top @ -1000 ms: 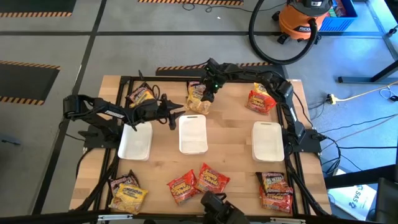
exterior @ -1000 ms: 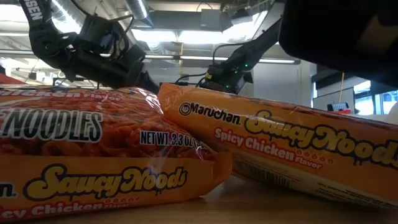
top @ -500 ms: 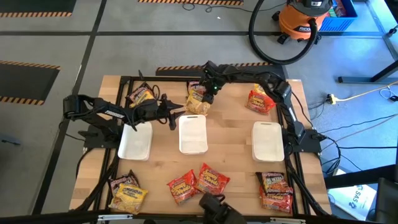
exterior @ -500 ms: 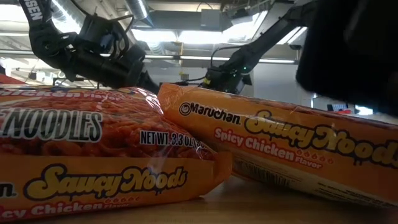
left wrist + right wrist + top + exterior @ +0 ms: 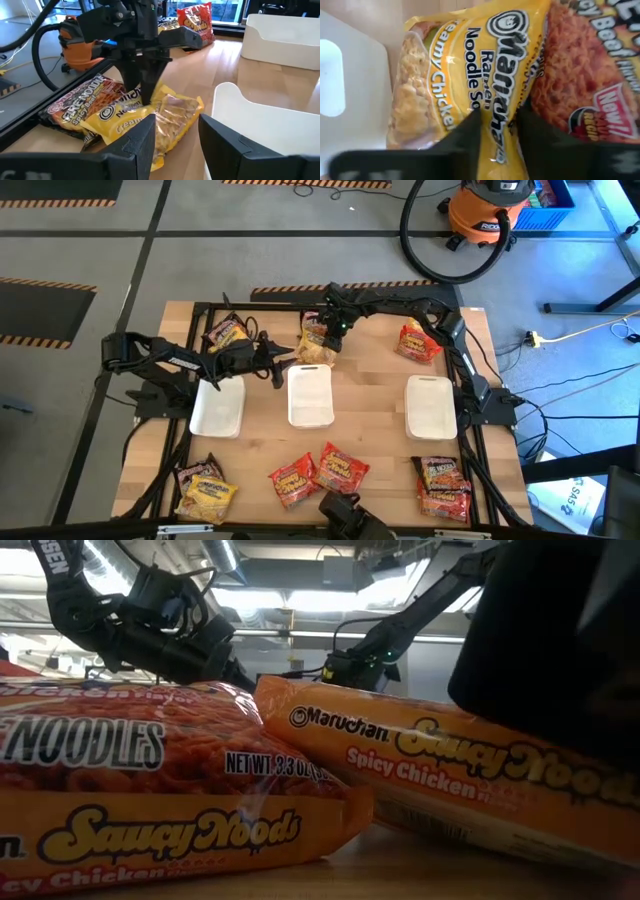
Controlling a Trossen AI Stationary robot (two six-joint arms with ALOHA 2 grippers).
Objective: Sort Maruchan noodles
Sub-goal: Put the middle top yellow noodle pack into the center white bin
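Observation:
A yellow Maruchan noodle packet (image 5: pixel 317 348) lies at the table's far middle, with one side resting on a dark, pink-printed packet (image 5: pixel 75 102). My right gripper (image 5: pixel 328 330) reaches in from the right and stands on the yellow packet (image 5: pixel 445 75), still closing on it. My left gripper (image 5: pixel 175 135) hovers open and holds nothing, between the left tray (image 5: pixel 218 408) and the middle tray (image 5: pixel 310 395). Other packets lie at the far left (image 5: pixel 225 332), the far right (image 5: pixel 418 342) and along the near edge (image 5: pixel 320 473). My right gripper is about to pinch the yellow packet's printed top face (image 5: pixel 504 107) between its two fingers, near the side that adjoins the dark packet. The fingers (image 5: pixel 147 90) come from above and point down. The packet lies flat on the table and on the dark packet.
Three white trays stand in a row across the table's middle, the third at the right (image 5: pixel 430 405). Two orange packets (image 5: pixel 200 790) lie right in front of the low camera. Packet piles sit at the near left (image 5: pixel 205 488) and near right (image 5: pixel 442 485) corners.
My right gripper has moved down a little over the yellow packet. The packet lies where it was.

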